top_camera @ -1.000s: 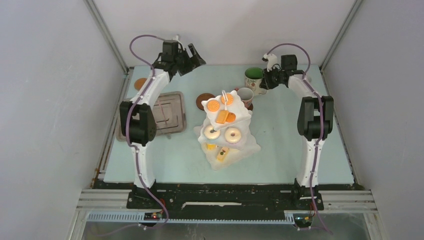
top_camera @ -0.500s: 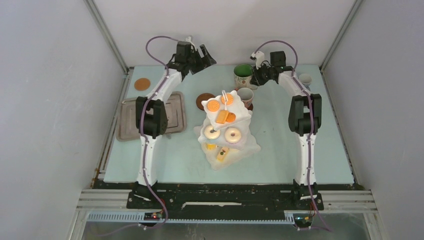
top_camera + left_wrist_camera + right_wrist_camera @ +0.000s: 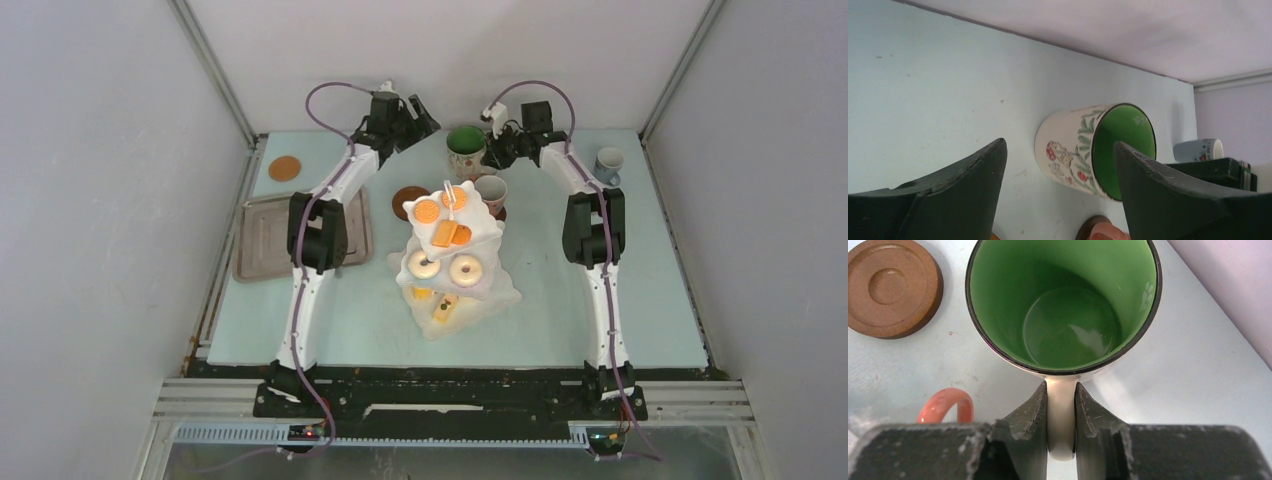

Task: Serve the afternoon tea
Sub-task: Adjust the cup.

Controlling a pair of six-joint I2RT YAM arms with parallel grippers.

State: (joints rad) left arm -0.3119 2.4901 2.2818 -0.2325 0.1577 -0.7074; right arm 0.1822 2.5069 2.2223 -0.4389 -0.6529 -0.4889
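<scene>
At the far left a spare brown coaster (image 3: 284,168) lies well apart from the rest, with the grey tray (image 3: 262,236) nearer the arms. The left gripper (image 3: 412,113) hangs at the back of the worktop (image 3: 330,320) with its jaws wide apart and nothing in them, facing the green-inside mug (image 3: 1063,315). That mug is at the back centre, behind the three-tier stand (image 3: 450,250). A bare coaster (image 3: 890,287) sits just beside the stand.

The right gripper (image 3: 1061,407) is clamped on the mug's handle. The step looks like bringing the mug to that bare coaster, or passing it to the waiting left gripper. A handle pinch is narrow, so the mug could swing. It should travel slowly and level, come down centred on the disc, and be let go only once it sits flat. If the left gripper takes it, its jaws should close around the body before the handle is freed.

Whether the mug's base touches the worktop cannot be told. The pink mug (image 3: 490,190) is partly hidden by the stand's top tier, and the right wrist view shows only its handle. The small pale mug (image 3: 607,163) stands at the far right, its details too small to read.
</scene>
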